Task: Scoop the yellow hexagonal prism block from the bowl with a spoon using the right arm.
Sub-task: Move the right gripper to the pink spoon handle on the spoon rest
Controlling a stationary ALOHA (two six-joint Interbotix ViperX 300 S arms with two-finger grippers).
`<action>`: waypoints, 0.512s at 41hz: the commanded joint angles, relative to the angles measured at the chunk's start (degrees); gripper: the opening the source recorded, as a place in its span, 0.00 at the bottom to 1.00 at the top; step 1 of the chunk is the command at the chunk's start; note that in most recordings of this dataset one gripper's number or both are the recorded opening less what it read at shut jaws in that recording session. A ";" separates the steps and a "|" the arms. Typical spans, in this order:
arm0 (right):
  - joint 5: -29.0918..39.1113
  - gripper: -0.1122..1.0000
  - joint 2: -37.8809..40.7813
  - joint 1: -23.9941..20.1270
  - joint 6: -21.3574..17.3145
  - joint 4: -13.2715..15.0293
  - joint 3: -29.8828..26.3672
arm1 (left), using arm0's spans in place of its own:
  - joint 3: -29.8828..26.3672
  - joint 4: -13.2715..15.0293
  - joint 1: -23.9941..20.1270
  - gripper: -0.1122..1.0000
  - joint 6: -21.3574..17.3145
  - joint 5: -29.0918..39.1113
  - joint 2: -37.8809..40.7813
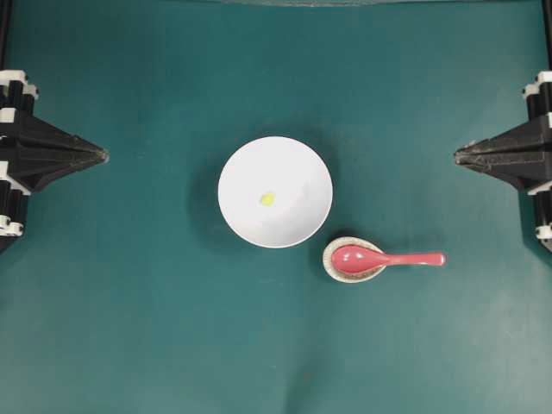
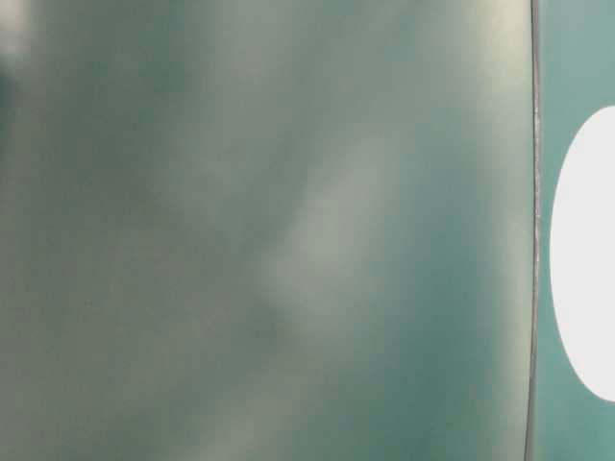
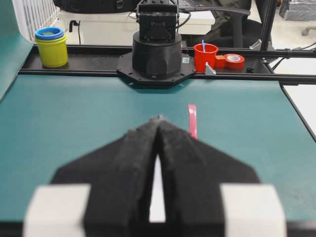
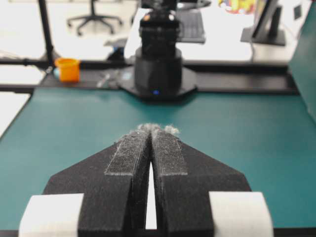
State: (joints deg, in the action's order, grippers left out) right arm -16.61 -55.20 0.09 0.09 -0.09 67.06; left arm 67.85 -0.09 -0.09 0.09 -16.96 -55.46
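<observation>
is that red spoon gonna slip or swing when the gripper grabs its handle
Probably slippery: the glossy red-pink soup spoon shines like glazed ceramic or hard plastic, so it should stay stiff. Its oval scoop rests in the small speckled cream dish while the straight handle sticks out toward the right gripper; gripped far out, the scoop end may droop. A tilted lift might nudge the dish.

In the overhead view the bowl sits mid-table with the block inside it near the centre. Just beside the bowl's lower right edge lies a small dish; the spoon rests with its scoop in that dish, handle pointing right. The left gripper and right gripper sit at opposite table edges, well apart from the dishes.
</observation>
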 commanded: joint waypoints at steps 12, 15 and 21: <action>0.00 0.09 0.53 0.09 0.26 0.00 -1.93 | -1.93 -0.70 0.09 0.09 0.62 5.27 0.26; 0.09 0.09 0.53 0.09 0.35 0.00 -1.93 | -1.93 -0.70 0.09 0.09 -0.18 5.10 0.26; 0.09 0.12 0.62 0.09 0.35 0.09 -1.85 | -2.02 -0.79 0.09 0.09 -0.35 4.31 0.09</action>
State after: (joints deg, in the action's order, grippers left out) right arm -16.35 -55.11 0.18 0.35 -0.18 66.62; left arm 67.50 -0.70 -0.09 -0.18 -11.60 -55.46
